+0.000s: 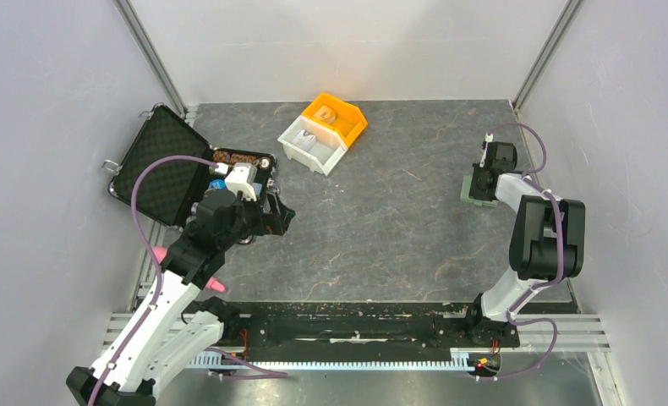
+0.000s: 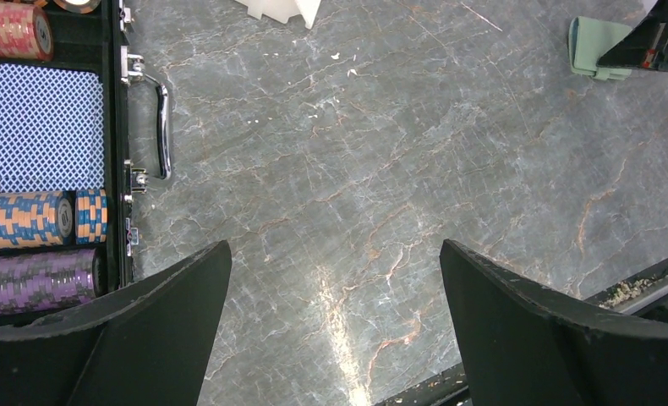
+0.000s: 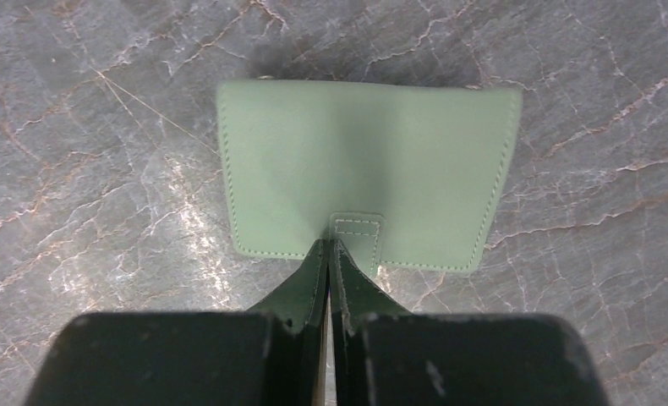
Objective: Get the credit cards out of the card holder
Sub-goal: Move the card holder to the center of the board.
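The pale sage-green folded card holder (image 3: 369, 161) lay closed on the grey marbled table (image 3: 102, 169); the right gripper (image 3: 329, 247) — jaws pressed together — touched its little tab (image 3: 358, 228) (pinch unclear); the left gripper (image 2: 335, 249) gaped wide, well apart.

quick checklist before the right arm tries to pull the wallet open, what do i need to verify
1. Wallet lies flat, folded shut: ok.
2. Right gripper lined up with the tab: ok, its closed tips meet at the tab's edge.
3. Tab actually pinched between the fingers: cannot tell.
4. Left gripper open and free to help: ok.
5. Left gripper close enough to pin the wallet down: not ok, it hangs beside the black case, across the table.
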Motion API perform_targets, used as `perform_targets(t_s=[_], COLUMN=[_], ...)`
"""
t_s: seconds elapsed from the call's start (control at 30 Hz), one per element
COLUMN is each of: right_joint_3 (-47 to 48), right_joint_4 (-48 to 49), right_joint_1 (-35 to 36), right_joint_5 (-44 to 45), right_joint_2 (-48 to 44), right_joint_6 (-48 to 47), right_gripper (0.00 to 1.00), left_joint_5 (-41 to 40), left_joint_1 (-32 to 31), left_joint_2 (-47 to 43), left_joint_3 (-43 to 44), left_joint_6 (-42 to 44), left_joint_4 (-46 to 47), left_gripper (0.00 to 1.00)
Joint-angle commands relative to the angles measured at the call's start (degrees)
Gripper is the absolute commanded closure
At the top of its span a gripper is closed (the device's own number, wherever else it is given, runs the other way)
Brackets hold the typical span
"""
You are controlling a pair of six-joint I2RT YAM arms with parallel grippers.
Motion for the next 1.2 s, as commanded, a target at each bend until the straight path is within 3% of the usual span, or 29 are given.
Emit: perform_targets(t_s=[0.0,0.07,0.17,0.23,0.43,0.77,0.93,1.07,1.17], right_joint_3=[-0.15,0.42,1.66,2.98,7.83,11.91,13.21,11.64,10.92], right_joint_4=[1.09,0.62,0.32,-0.01,-1.13,-1.5,-2.38,-1.26,-0.74], right_joint_1=[-0.18,-0.14,-0.36,-0.94,-4.92,-7.84,-8.33,-8.12,-7.15], right_joint_5=[-2.12,0.76,2.6,2.8,1.36,-8.38,-11.37,-16.52,-18.0], right_joint_2=[-0.76,-1.9,-3.05,-2.79,0.47,7.14,10.07,10.37,10.28], right_joint_6=[-0.49,0.31,1.7,2.0,2.17,1.26,-1.06,-3.43,-4.06], right_gripper=[1.0,0.95,0.59,0.41,0.02,0.06,0.16,0.35,0.43], left_joint_5=[-0.99,-0.95,-0.88,-0.81,-0.89,-1.1,-1.27,-1.29,-1.46], left_joint_1=[-0.25,-0.24,-0.23,-0.31,-0.32,-0.34,-0.33,-0.37,-0.37], left_joint_2=[-1.07,-1.26,-1.29,-1.12,-1.42,-1.09,-1.33,-0.98,-0.23], left_joint_3=[0.1,-0.04,0.0,0.08,0.0,0.05,-0.04,0.02,0.14], left_joint_6=[1.93,1.86,1.84,1.84,1.92,2.01,2.06,1.93,1.93], left_joint_4=[0.46,0.39,0.46,0.46,0.46,0.46,0.46,0.49,0.22], left_gripper=[0.0,0.0,0.0,0.0,0.0,0.0,0.0,0.0,0.0])
